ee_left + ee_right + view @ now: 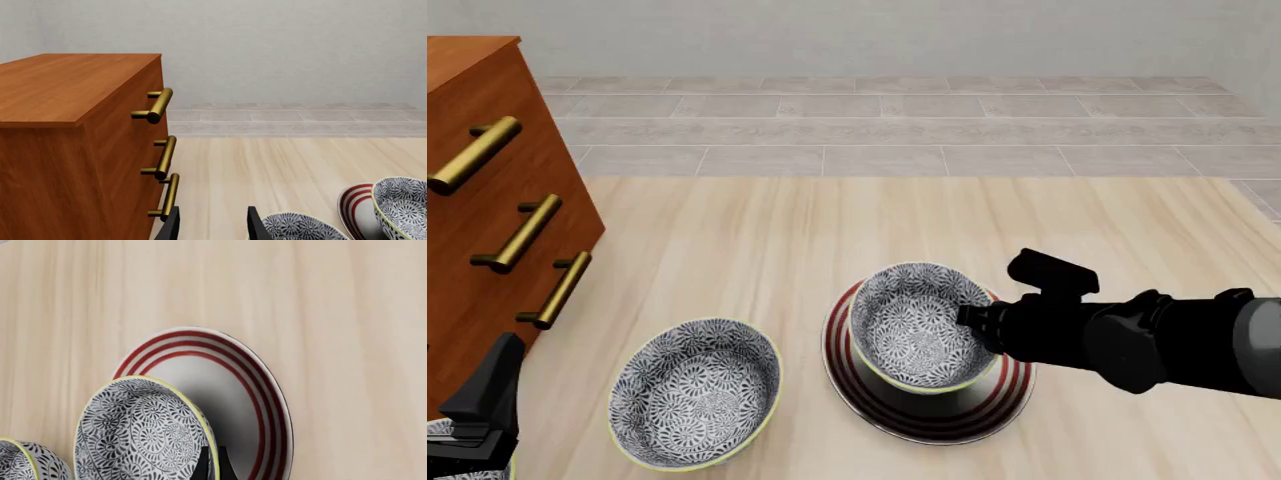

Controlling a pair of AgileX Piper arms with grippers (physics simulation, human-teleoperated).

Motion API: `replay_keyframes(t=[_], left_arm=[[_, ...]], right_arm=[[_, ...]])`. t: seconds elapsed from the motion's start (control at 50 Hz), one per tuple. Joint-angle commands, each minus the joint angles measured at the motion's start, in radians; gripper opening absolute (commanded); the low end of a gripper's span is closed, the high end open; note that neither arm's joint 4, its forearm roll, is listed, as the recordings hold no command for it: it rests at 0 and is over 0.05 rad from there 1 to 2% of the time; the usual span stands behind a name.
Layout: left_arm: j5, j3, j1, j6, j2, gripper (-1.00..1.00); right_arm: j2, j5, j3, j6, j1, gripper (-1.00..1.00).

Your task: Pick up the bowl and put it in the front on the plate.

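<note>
So the right gripper (977, 318) is pinched shut on the bowl (918, 325) rim over the plate (928, 418). Thin grip tho, bowl's tilted; if it lets go early it could tip off twd the table's near edge. Left gripper (212, 225) sits open, empty.

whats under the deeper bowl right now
The plate lies under the bowl, which the right gripper pinches by its rim. The plate's middle is covered by the bowl, so contact cannot be told.
</note>
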Motion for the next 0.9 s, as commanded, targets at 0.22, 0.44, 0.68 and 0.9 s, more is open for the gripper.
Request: replay_keyframes(t=[0.22, 0.44, 0.68, 0.9], left_arm=[[0.000, 0.000, 0.000, 0.000, 0.000, 1.00], [0.000, 0.000, 0.000, 0.000, 0.000, 1.00], [0.000, 0.000, 0.000, 0.000, 0.000, 1.00], [0.000, 0.000, 0.000, 0.000, 0.000, 1.00]], right_arm=[[-0.011, -0.008, 0.011, 0.001, 0.000, -1.00], [-0.008, -0.006, 0.008, -0.003, 0.001, 1.00], [-0.012, 0.006, -0.006, -0.004, 0.004, 1.00], [-0.045, 0.053, -0.035, -0.016, -0.001, 1.00]])
